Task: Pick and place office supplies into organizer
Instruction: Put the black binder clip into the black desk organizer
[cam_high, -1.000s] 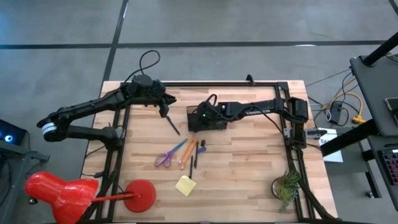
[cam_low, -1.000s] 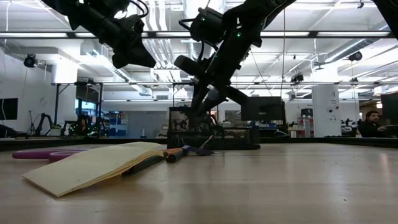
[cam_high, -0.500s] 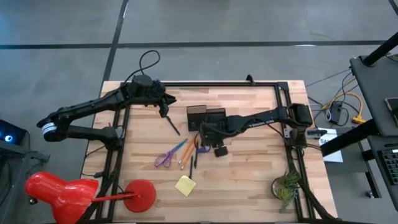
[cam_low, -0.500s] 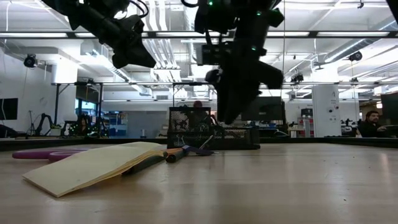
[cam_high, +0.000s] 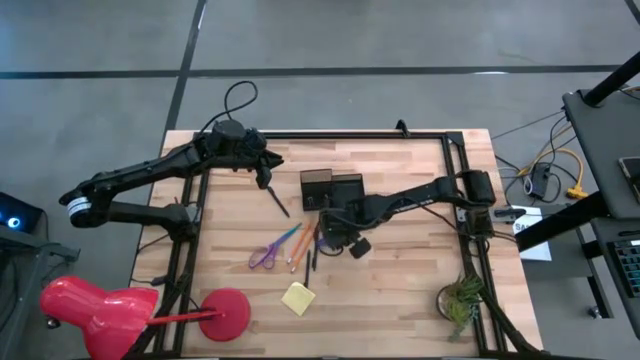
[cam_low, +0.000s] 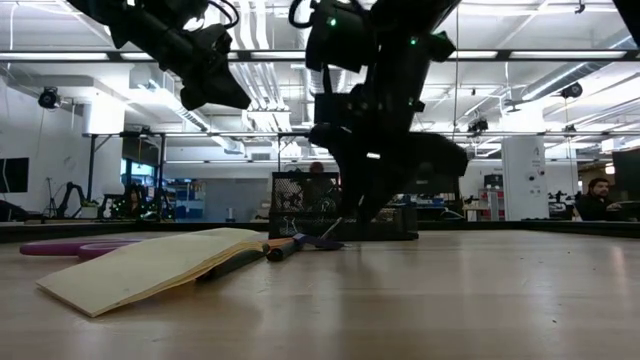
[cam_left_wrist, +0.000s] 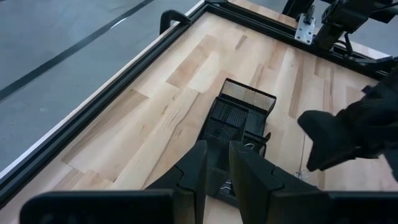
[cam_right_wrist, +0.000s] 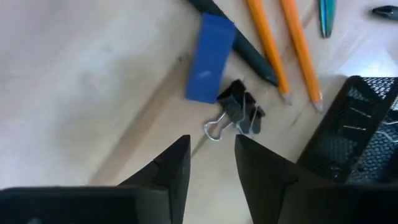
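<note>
1. The right gripper (cam_high: 338, 236) hangs low over the middle of the tabletop (cam_high: 400, 290), just in front of the organizer (cam_high: 331, 189) and beside the loose supplies.
2. In the right wrist view its two dark fingers (cam_right_wrist: 174, 171) stand apart with bare wood between them; nothing is held.
3. Just past those fingertips lies a small black binder clip (cam_right_wrist: 239, 112) with a wire loop, touching or nearly touching a blue rectangular eraser (cam_right_wrist: 209, 57).
4. Two orange pencils (cam_right_wrist: 285, 46) lie side by side next to the clip, their points toward a corner of the organizer's mesh wall (cam_right_wrist: 354, 134).
5. The organizer sits near the tabletop's middle, toward the far edge; the left wrist view shows its mesh compartments (cam_left_wrist: 239, 115).
6. The purple-handled scissors (cam_high: 265, 254) lie left of the pencils, toward the near edge.
7. The yellow sticky-note pad (cam_high: 298, 298) lies close to the near edge, right by the end of a black pen.
8. The left gripper (cam_high: 267, 180) waits raised over the far-left part of the tabletop, left of the organizer; its fingers (cam_left_wrist: 196, 171) stand close together with a narrow gap, clamped on nothing.
9. A red lamp base (cam_high: 226, 314) sits at the near-left corner and a green plant (cam_high: 461, 300) at the near-right corner.
</note>
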